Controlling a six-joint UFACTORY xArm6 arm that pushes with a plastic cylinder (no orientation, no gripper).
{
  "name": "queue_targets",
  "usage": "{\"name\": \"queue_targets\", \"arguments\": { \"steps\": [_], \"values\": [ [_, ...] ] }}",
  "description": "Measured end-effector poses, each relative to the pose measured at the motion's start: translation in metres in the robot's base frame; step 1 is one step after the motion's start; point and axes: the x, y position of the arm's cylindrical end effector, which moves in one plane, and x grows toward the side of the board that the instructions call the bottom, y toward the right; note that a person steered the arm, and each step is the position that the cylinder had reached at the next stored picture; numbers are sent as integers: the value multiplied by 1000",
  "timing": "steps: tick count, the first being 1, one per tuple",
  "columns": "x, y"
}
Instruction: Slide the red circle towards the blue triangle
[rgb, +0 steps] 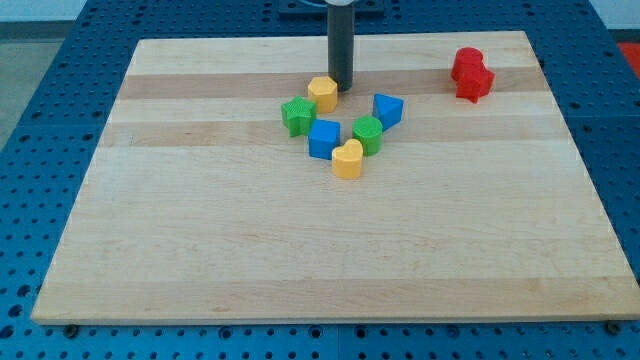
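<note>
Two red blocks touch each other near the view's top right: a rounded one (466, 62) and a second one (476, 84) just below it; which one is the circle is hard to tell. The blue triangle (387, 110) lies left of them, at the right edge of a cluster in the upper middle. My tip (341, 88) rests on the board right beside a yellow block (322, 93), touching or nearly touching its right side. The tip is up and left of the blue triangle and far left of the red blocks.
The cluster also holds a green block (298, 115), a blue cube (323, 138), a round green block (367, 134) and a yellow heart-like block (347, 159). The wooden board (200, 250) lies on a blue perforated table.
</note>
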Motion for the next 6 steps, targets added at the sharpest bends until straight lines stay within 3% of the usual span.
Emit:
{"name": "queue_targets", "arguments": {
  "steps": [3, 6],
  "values": [
    [1, 0],
    [-4, 53]
  ]
}}
